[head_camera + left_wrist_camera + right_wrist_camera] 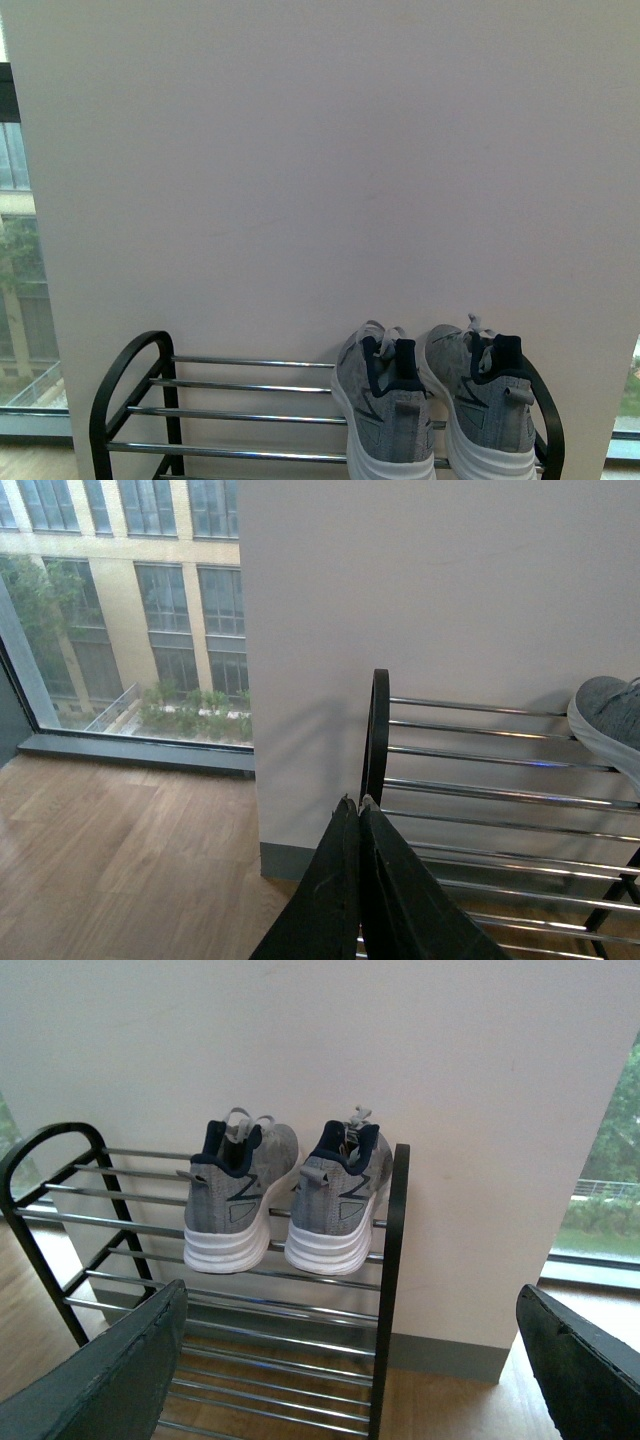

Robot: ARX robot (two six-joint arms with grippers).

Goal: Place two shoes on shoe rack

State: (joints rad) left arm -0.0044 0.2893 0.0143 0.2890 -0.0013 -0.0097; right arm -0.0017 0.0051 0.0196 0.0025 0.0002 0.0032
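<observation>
While the right gripper [350,1293] hangs with jaws spread wide and empty, the grey sneakers [237,1200] sit side by side ahead of it, heels toward it, on the top bars of the shoe rack [398,1230]. The left gripper [358,805] has its fingers [400,900] pressed together on nothing, in front of the rack's opposite end frame, one sneaker toe showing beyond.

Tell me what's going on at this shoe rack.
A two-armed robot faces the shoe rack. The grey sneakers sit side by side on its top shelf at the right end, heels out. Neither hand holds anything: the left hand is shut near the rack's left end, and the right hand is open, facing the sneakers. No other shoes show.
</observation>
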